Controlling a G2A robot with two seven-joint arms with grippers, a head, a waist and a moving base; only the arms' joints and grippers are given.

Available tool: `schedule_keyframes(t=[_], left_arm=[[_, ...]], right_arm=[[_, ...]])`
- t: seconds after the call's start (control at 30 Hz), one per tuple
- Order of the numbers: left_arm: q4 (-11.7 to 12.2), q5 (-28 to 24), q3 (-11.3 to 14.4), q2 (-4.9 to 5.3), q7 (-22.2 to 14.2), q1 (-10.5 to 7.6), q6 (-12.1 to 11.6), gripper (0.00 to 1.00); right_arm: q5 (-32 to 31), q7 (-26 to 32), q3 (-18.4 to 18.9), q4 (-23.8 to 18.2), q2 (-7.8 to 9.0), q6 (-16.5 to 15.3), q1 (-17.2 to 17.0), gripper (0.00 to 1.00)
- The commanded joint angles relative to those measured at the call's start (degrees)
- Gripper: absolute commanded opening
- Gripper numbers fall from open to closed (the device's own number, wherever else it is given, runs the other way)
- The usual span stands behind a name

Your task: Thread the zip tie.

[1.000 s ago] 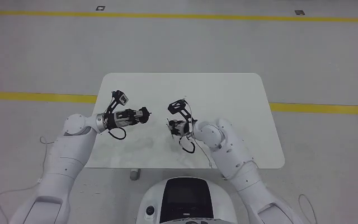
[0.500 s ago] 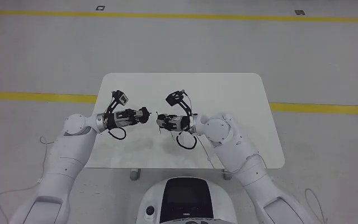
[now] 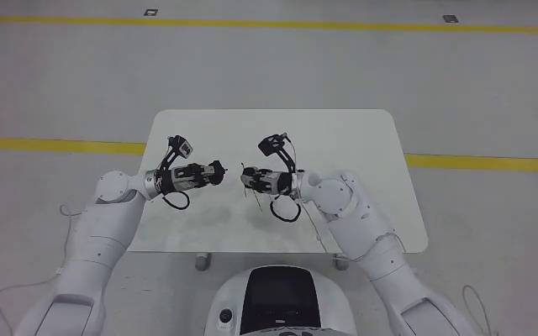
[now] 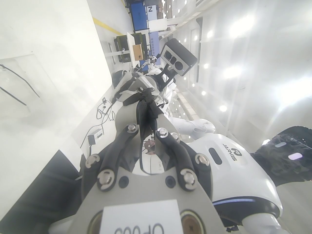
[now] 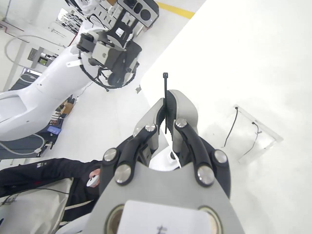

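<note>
The right gripper [image 5: 166, 105] has its jaws closed on the zip tie [image 5: 165, 86], head sticking out, above the surface [image 3: 353, 143]. At nine o'clock from it, the left gripper [image 3: 220, 171] seems closed too. I would hold the head steady and align it slowly.

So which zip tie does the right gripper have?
The straight zip tie pinched in the right gripper, head poking out; the two curved ties lie in the clear tray.

Zip tie [image 5: 165, 91] was black; table [image 3: 353, 139] white; floor lines [image 3: 252, 23] yellow; right gripper [image 5: 167, 103] grey, pads [image 5: 173, 104] black, ribbed; tray [image 5: 269, 132] clear.
</note>
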Motion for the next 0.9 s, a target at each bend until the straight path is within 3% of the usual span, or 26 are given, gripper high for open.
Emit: schedule_keyframes(t=[0.0,0.3,0.4,0.77,0.87], left_arm=[[0.0,0.0,0.0,0.0,0.0,0.0,0.0,0.0],[0.0,0.0,0.0,0.0,0.0,0.0,0.0,0.0],[0.0,0.0,0.0,0.0,0.0,0.0,0.0,0.0],[0.0,0.0,0.0,0.0,0.0,0.0,0.0,0.0],[0.0,0.0,0.0,0.0,0.0,0.0,0.0,0.0]], right_arm=[[2.14,-0.52,-0.16,-0.78,1.03,0.01,0.02,0.0],[10.78,-5.47,-3.21,-3.8,5.99,0.01,1.6,0.0],[11.49,-9.94,-6.68,-6.09,7.66,0.01,3.03,0.0],[11.33,-10.77,-6.94,-6.1,7.85,0.01,3.21,0.0],[10.85,-13.57,-7.03,-6.66,7.94,0.01,2.82,0.0]])
